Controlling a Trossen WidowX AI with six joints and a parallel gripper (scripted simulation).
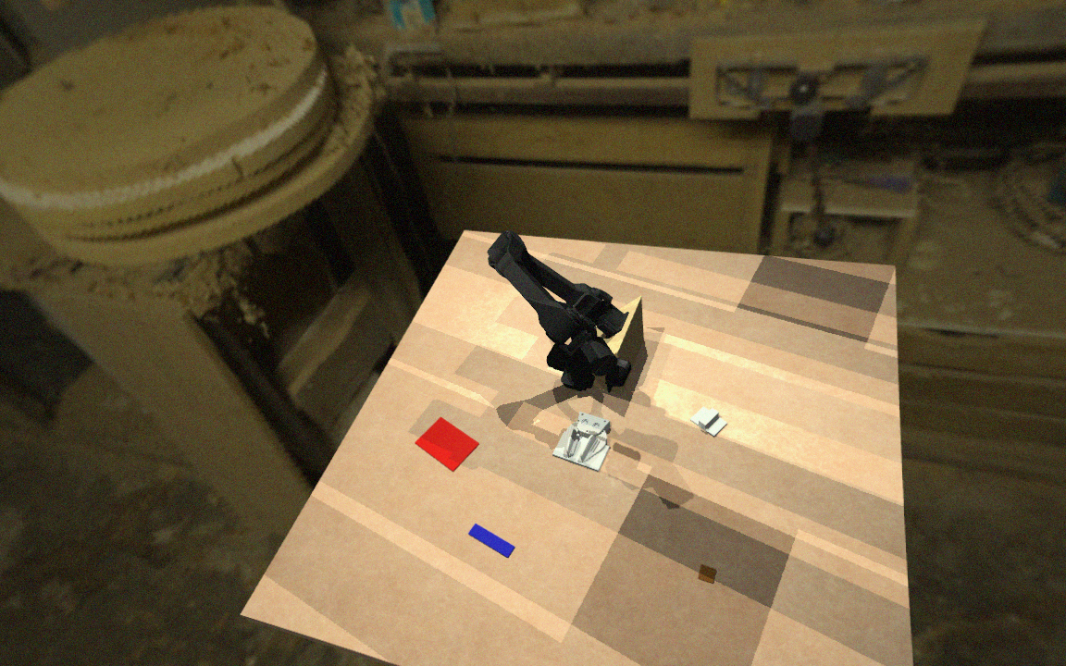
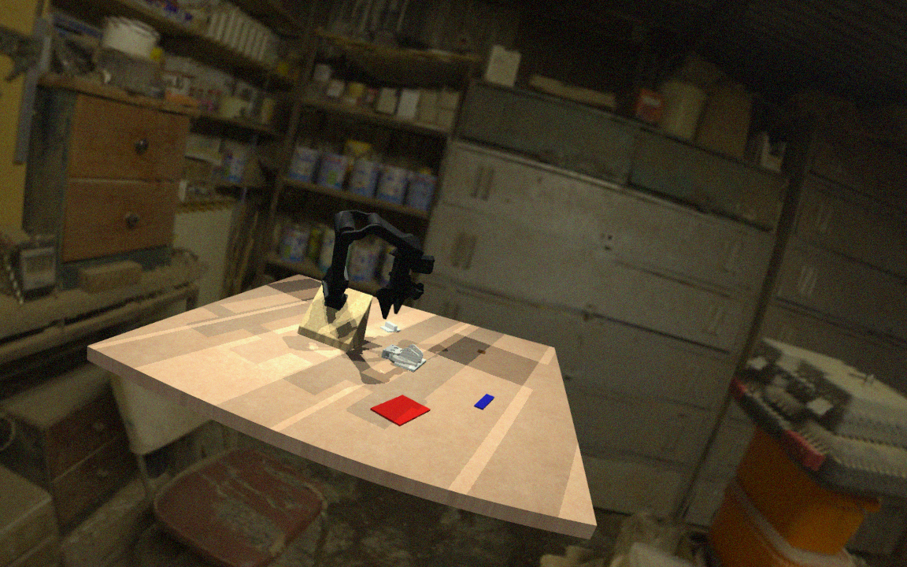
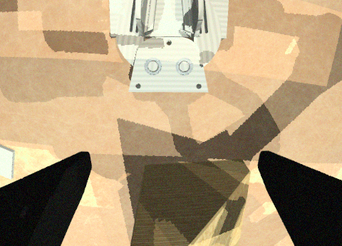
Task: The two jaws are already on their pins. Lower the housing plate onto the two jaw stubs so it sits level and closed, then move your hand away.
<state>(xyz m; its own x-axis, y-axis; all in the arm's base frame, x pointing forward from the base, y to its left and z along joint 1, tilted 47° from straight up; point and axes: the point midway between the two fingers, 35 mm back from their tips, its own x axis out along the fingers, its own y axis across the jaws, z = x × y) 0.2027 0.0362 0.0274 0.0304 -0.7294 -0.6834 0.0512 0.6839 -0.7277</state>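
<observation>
The white housing plate [image 1: 594, 422] [image 3: 168, 78] lies over the near end of the white fixture. Two round pin ends show through its two holes, with three small dark dots around them. It looks level in the wrist view. The two pale jaws [image 3: 152, 11] [image 3: 185, 7] run out from under its far edge, side by side above the base plate [image 3: 115, 14]. The stubs under the housing plate are hidden. My gripper [image 2: 391, 315] [image 3: 176, 160] is open and empty. It hangs above the table, clear of the plate, on the arm-base side.
A wooden wedge block [image 1: 638, 348] [image 3: 178, 192] stands behind, under the arm's base. A red plate [image 1: 446, 444] [image 2: 400, 409], a blue bar [image 1: 491, 539] [image 2: 484, 401], a small brown block [image 1: 706, 573] and a small white stepped piece [image 1: 708, 421] [image 2: 390, 327] [image 3: 6, 162] lie around the fixture.
</observation>
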